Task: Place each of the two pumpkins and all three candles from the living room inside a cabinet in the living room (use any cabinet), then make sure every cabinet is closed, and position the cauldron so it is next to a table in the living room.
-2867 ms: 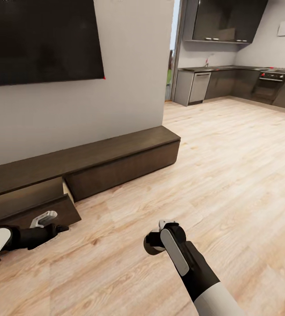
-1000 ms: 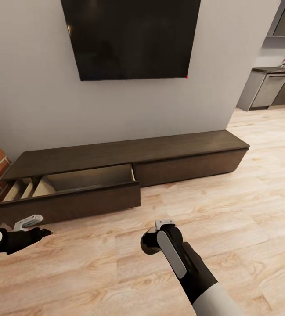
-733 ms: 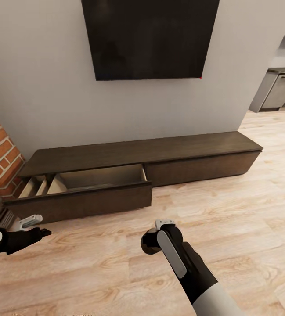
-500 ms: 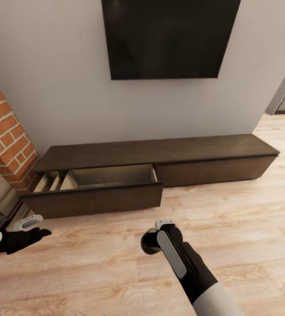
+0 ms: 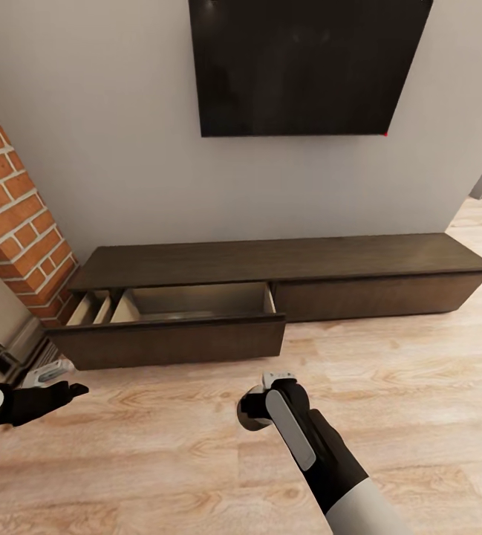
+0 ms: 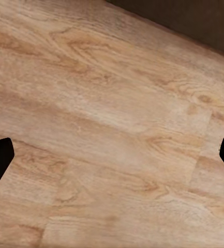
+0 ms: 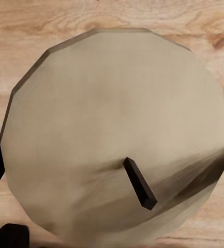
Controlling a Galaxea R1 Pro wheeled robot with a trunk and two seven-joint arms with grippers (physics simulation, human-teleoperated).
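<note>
Between the fingertips of the right end effector [image 7: 112, 160] a candle [image 7: 117, 139] is held, its pale tan top and dark wick seen close in the right wrist view; the dark fingertips sit at either edge of the candle, closed against its sides. From the head view the right end effector [image 5: 259, 405] is seen low above the wooden floor [image 5: 389, 386], in front of the cabinet. The left end effector [image 6: 112, 160] is spread wide with nothing between its fingertips, only floor planks being seen past them; in the head view it [image 5: 59, 379] is held out near the left end of the cabinet.

Against the grey wall [image 5: 107, 148] the long dark-brown cabinet [image 5: 285, 260] is set, below a black wall screen [image 5: 307, 67]. A brick column [image 5: 14, 200] is seen at the left. The left drawer [image 5: 174, 338] is pulled out; light wooden dividers are visible at its left end, and no contents can be made out. The right drawer front [image 5: 382, 293] is shut.
</note>
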